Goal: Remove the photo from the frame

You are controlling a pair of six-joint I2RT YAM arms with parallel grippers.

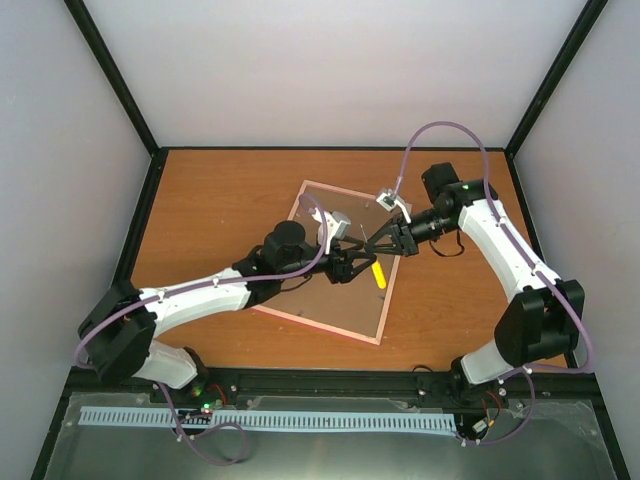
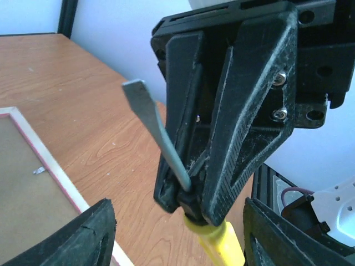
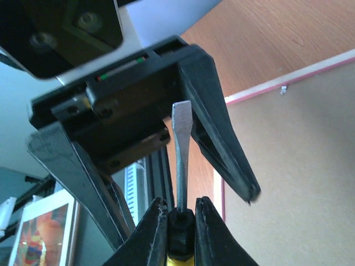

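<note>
Right pincer (image 3: 181,213) pinching screwdriver (image 3: 181,138); left pincer (image 2: 178,221) spread; frame (image 1: 320,300) board-side up on wooden table (image 1: 210,210), pale walls (image 1: 330,70).

Finding: the top external view sits high above and behind the 2 arm bases, facing down and forward, far enough to take in the whole table (image 1: 200,200), both arms and the frame (image 1: 345,305). The left wrist view rides behind the left gripper (image 1: 350,268), very near, looking out between its own fingers (image 2: 83,238) at the right gripper (image 1: 373,250). The right wrist view, equally near, faces back the opposite way. All 3 views share the screwdriver (image 1: 379,275) and part of the frame's brown back.
</note>
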